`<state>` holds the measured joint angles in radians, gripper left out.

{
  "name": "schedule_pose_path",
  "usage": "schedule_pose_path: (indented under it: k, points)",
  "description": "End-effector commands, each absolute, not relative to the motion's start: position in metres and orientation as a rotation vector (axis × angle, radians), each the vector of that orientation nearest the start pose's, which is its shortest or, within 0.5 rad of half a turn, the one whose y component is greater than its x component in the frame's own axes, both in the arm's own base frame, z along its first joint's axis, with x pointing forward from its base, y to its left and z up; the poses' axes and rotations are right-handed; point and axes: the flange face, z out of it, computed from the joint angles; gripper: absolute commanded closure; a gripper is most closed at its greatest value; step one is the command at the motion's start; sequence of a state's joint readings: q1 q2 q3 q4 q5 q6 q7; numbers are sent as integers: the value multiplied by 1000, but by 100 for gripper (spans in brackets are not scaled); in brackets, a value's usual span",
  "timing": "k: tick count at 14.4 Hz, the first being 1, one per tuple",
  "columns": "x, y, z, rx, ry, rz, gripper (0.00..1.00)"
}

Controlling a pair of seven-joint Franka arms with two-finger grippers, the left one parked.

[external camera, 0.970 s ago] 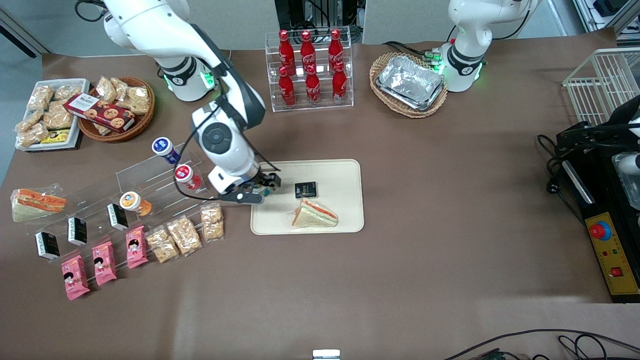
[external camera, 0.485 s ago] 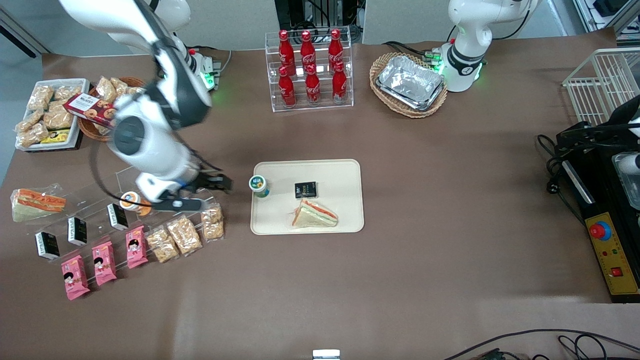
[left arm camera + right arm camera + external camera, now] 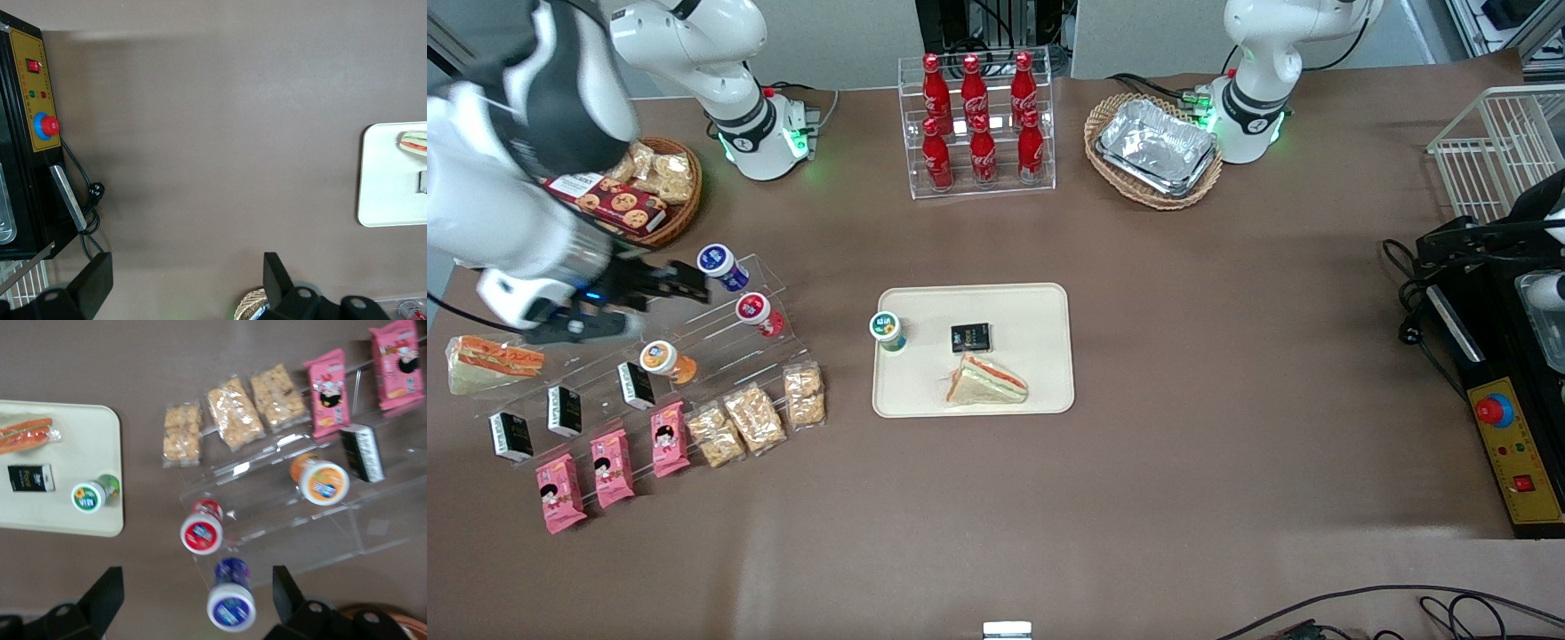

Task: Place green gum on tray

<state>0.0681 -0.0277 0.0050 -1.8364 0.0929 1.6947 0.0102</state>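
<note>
Smooth matt plastic tray [image 3: 1040, 307], glossy-lidded green gum [image 3: 887, 330], clear acrylic rack [image 3: 720, 324].

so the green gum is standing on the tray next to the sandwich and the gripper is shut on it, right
Not quite. The green gum does stand on the tray near the sandwich, but the gripper is open and empty, off by the blue canister, as the front view shows.

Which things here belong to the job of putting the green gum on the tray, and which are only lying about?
Belong to the job:
- green gum, standing on the tray
- tray
- hand, open, above the clear rack

Lying about:
- sandwich and black box on the tray
- blue canister, red canister, orange canister
</note>
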Motion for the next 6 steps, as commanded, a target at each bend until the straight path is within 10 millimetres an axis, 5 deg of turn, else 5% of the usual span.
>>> schedule_pose_path:
  k: [1,3,6]
  points:
    - [543,13,578,-3047,-83,201,1]
    - [545,-1,600,-3053,-48,186,0]
    - [550,-20,598,-3055,2,189,0]
